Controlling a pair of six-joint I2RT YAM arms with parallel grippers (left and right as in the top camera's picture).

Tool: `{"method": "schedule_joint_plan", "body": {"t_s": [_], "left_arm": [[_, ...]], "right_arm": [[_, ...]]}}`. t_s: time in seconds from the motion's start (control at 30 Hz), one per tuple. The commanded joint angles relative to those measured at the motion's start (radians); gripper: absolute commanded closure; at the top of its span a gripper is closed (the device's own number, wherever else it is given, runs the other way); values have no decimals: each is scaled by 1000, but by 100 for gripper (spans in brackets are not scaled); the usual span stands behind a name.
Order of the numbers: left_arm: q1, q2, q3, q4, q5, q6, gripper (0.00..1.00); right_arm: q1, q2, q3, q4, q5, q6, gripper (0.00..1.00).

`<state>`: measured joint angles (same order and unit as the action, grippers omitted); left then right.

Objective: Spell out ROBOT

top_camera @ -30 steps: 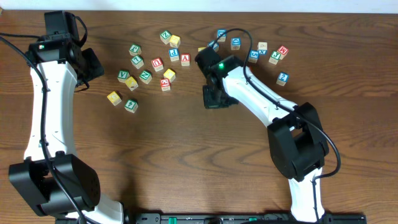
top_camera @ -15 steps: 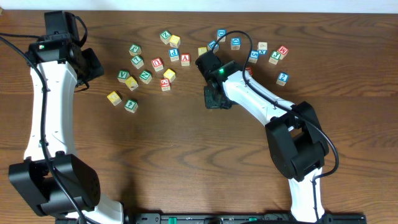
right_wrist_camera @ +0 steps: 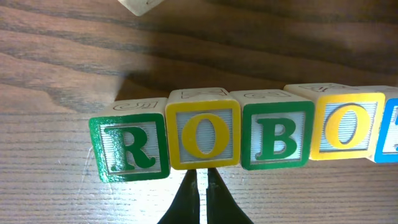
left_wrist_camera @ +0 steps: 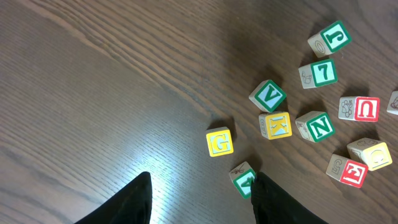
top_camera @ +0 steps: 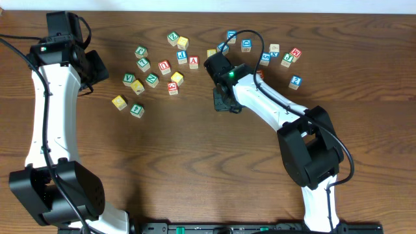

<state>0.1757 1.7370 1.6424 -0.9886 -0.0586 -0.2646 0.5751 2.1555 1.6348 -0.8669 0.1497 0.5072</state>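
five blocks (right_wrist_camera: 277, 138) touch in a row, four reading r-o-b-o.

Arms: two, left arm (top_camera: 49, 110) and right arm (top_camera: 273, 107).
Row of blocks (right_wrist_camera: 273, 140): five (two green, two yellow, one blue).
Above the row: one loose block (right_wrist_camera: 140, 5).
Left wrist view: green blocks (left_wrist_camera: 268, 95), five; yellow blocks (left_wrist_camera: 220, 142), three; red blocks (left_wrist_camera: 359, 109), two.

r-o-b-o blocks (right_wrist_camera: 244, 138) upright, touching, in one row
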Motion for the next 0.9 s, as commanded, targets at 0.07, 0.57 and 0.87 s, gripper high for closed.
{"method": "schedule_joint_plan", "body": {"t_s": [0.07, 0.57, 0.87], "left_arm": [[3, -5, -1, -5, -13, 2, 49], [2, -3, -1, -5, 41, 2, 50], [2, -3, -1, -5, 41, 2, 50]], "right_arm": [[-21, -92, 7, -2, 2, -15, 99], [-243, -156, -6, -27, -80, -58, 99], [-237, -69, -6, 91, -117, -111, 99]]}}
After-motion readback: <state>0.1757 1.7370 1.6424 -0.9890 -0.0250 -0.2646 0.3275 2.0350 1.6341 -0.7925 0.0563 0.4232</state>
